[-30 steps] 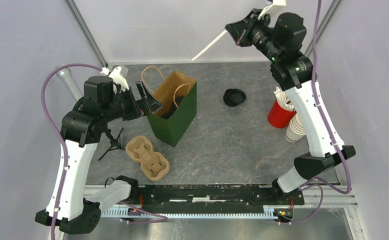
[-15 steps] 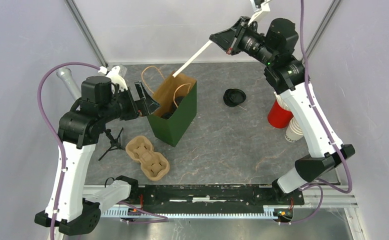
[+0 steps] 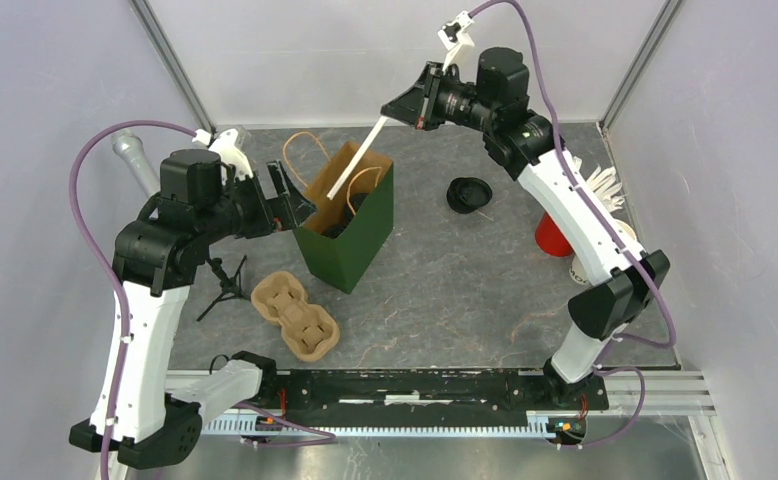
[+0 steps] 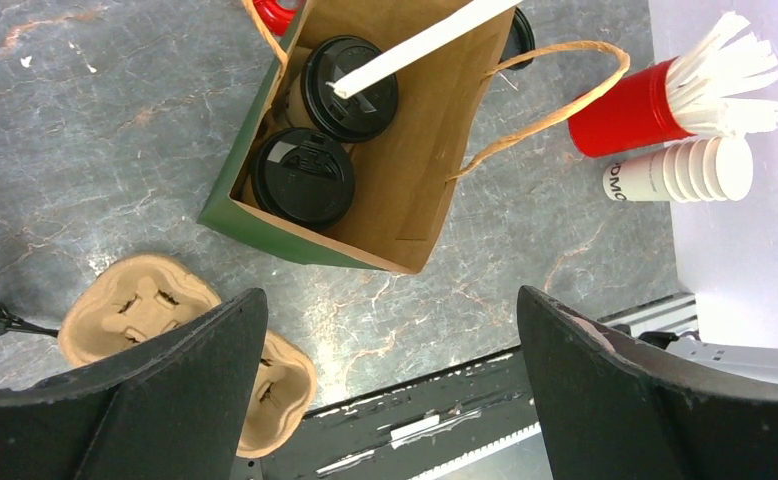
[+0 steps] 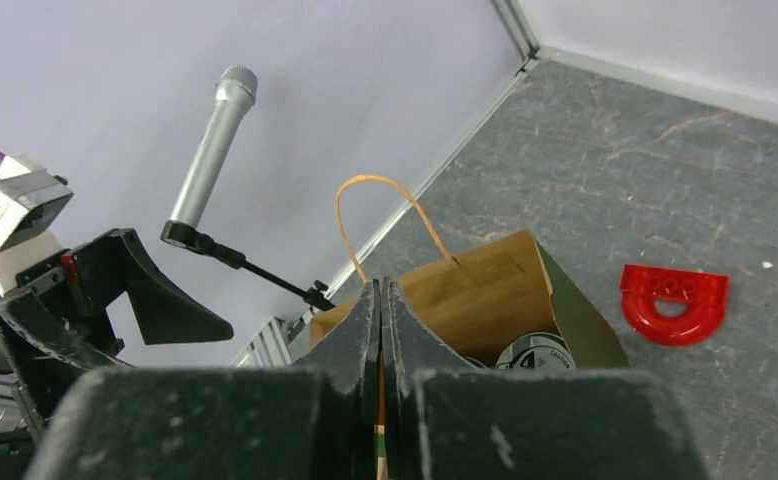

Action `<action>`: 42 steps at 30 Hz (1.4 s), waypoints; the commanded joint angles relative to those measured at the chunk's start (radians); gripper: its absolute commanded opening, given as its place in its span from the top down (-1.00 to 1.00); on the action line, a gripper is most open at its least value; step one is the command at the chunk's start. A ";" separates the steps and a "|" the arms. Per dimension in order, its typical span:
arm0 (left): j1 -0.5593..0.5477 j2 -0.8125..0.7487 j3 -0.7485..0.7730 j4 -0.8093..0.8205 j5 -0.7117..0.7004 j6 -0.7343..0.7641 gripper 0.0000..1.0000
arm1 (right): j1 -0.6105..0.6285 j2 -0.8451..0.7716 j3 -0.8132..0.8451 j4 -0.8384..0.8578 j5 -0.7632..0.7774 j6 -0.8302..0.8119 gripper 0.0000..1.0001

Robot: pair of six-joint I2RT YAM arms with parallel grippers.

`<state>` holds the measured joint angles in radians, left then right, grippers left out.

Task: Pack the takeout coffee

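Note:
Two takeout coffee cups with black lids (image 4: 350, 88) (image 4: 303, 177) stand inside the green paper bag (image 3: 357, 240), brown within (image 4: 420, 170). One lid (image 5: 535, 352) shows in the right wrist view. My right gripper (image 3: 393, 110) (image 5: 380, 290) hovers above the bag's far side, shut on a long white stick (image 3: 360, 155). The stick slants down into the bag and its tip rests over the farther lid (image 4: 342, 90). My left gripper (image 3: 295, 200) (image 4: 390, 300) hangs wide open at the bag's left rim, holding nothing.
A tan pulp cup carrier (image 3: 295, 315) lies in front of the bag. Loose black lids (image 3: 468, 193) sit to its right. A red cup of white sticks (image 4: 630, 108) and a stack of lidless cups (image 4: 680, 172) stand at the right edge. A microphone (image 3: 135, 160) leans at back left.
My right arm swung left and down from above the back wall, bringing the white stick's tip into the bag's mouth. The left arm barely moved.

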<state>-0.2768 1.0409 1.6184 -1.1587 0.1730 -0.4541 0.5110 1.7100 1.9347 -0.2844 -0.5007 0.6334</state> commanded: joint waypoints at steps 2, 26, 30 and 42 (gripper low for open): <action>-0.001 -0.008 0.034 -0.008 -0.028 0.051 -1.00 | 0.018 0.061 0.027 0.010 -0.081 0.016 1.00; -0.001 0.023 0.067 -0.030 -0.044 0.077 -1.00 | 0.014 0.157 0.038 -0.007 -0.045 -0.004 0.33; -0.001 0.029 0.065 -0.028 -0.037 0.075 -1.00 | -0.049 0.077 -0.005 -0.038 0.012 -0.032 0.01; -0.001 0.029 0.043 -0.010 -0.036 0.056 -1.00 | -0.175 -0.195 -0.066 -0.449 0.533 -0.307 -0.18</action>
<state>-0.2768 1.0729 1.6489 -1.1839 0.1337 -0.4366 0.3290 1.6184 1.8416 -0.5011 -0.3046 0.4629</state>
